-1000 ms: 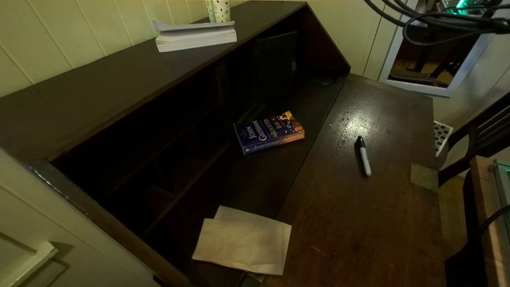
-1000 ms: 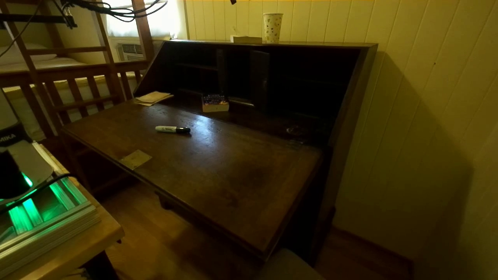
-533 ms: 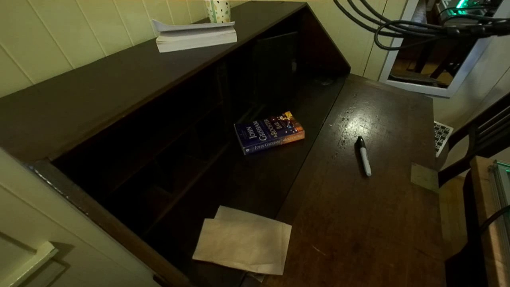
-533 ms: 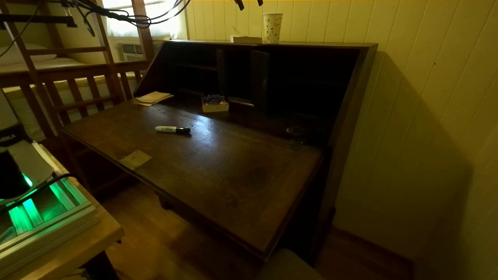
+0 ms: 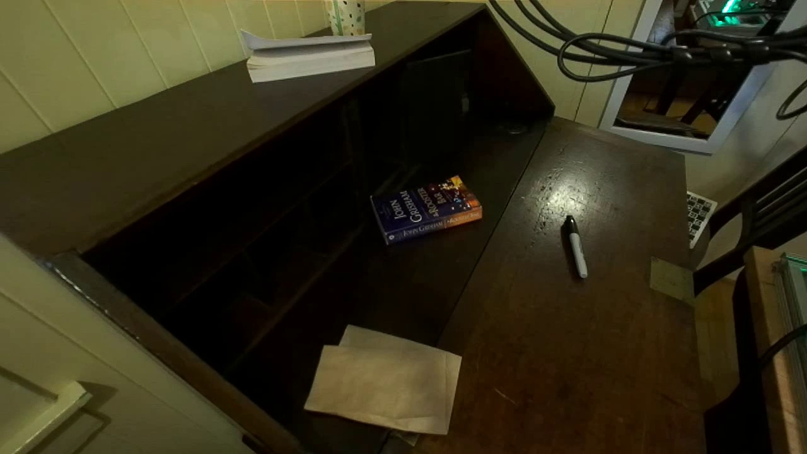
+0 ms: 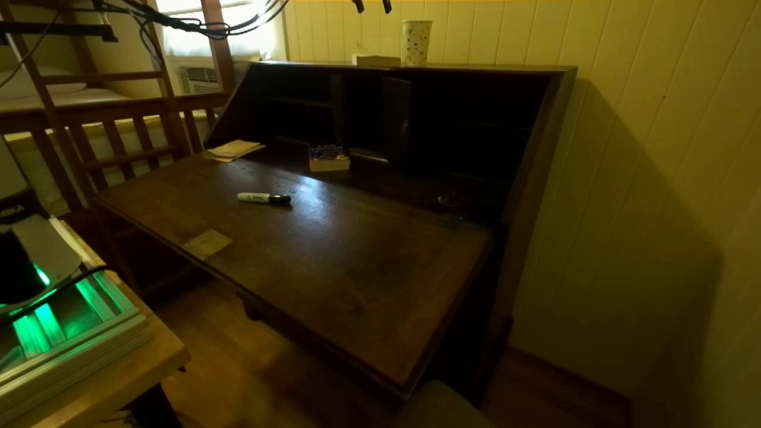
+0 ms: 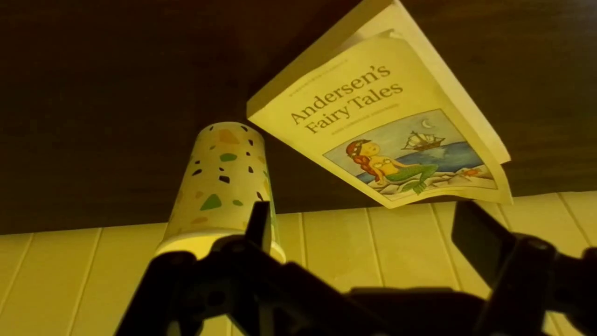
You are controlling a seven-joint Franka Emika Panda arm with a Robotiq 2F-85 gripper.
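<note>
Andersen's Fairy Tales paperback (image 7: pixel 359 107): lies loose on the secretary desk's top ledge (image 5: pixel 157 139), front cover curling up off its pages.
Speckle-print paper cup (image 7: pixel 224 172): upright, just beside one corner of that paperback.
Pincer (image 7: pixel 363 221): fingers (image 7: pixel 482 242) wide apart, clamped on nothing, hanging above the ledge; one finger crosses in front of the cup in the wrist view.
Fingertips (image 6: pixel 358 7): both just peek into an exterior view, above the paperback from that angle; a second ago they showed even less.
Cable bundle (image 5: pixel 678 55): reaches farther in as well; I take it the pincer has come across, nearer book and cup, disturbing neither.
Ledge's front edge (image 5: pixel 239 153): close by the paperback, dark compartments (image 5: pixel 271 271) below, so a shove that way looks risky.
Paneled wall (image 7: pixel 336 252): right behind both, cramping that side; I'd judge the roomier stretch lies past the paperback, away from the cup.
Drop-front writing leaf (image 5: pixel 567 353): lower down, with a black-capped marker (image 5: pixel 576 247) lying on it, unmoved.
The Rooster Bar paperback (image 5: pixel 425 210): flat on the recessed surface behind that leaf, tan paper sheets (image 5: pixel 384 384) well apart from it, partly over the leaf.
</note>
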